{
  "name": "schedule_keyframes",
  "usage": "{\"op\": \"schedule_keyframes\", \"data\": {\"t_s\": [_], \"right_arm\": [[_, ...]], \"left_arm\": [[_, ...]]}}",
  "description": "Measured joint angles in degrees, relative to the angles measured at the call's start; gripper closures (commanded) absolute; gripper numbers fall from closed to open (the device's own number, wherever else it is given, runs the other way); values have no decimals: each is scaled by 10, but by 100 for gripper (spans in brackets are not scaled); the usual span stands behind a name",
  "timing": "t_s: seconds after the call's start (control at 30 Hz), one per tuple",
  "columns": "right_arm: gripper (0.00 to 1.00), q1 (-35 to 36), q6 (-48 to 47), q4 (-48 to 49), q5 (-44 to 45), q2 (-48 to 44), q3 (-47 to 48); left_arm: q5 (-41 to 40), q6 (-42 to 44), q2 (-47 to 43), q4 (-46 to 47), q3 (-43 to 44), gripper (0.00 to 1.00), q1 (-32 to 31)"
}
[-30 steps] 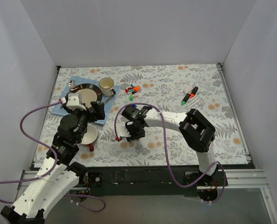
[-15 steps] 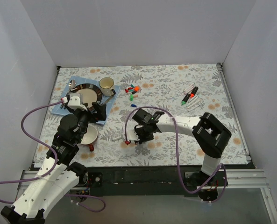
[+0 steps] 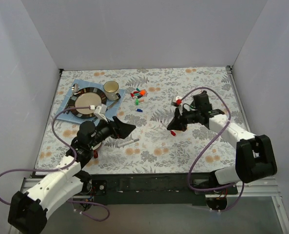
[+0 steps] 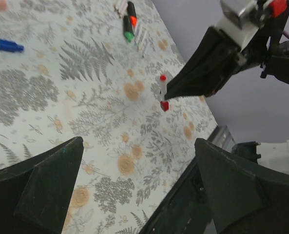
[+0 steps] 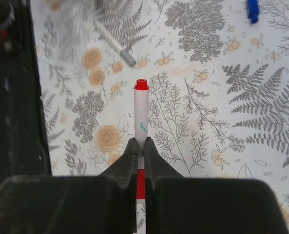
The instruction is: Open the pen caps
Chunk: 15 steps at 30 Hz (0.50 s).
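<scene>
White and thin, with red at both ends: a pen [image 5: 141,114], pinched near its middle between the tightly closed fingers of the right gripper [image 3: 174,128], out over the middle of the flowered table [image 3: 202,146]; cannot tell which red end is the cap; left gripper [image 3: 128,129] off to the left, well apart from it, fingers spread wide around nothing; second pen [image 3: 128,142], grey-tipped, flat on the table just beside that gripper; loose pen caps [image 3: 137,93] bunched near the cup [image 3: 110,88]; lone blue cap [image 3: 139,110] a little nearer the arms; two markers [image 3: 198,101], green and orange ends, toward the right edge.
</scene>
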Motion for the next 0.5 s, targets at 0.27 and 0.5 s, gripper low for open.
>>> {"op": "schedule_keyframes", "data": {"t_s": [0.27, 0.5], "right_arm": [[99, -170, 466, 437, -120, -49, -205], [99, -209, 699, 579, -92, -59, -244]], "left_arm": [[7, -109, 188, 207, -55, 9, -155], [-27, -143, 401, 327, 23, 16, -215]]}}
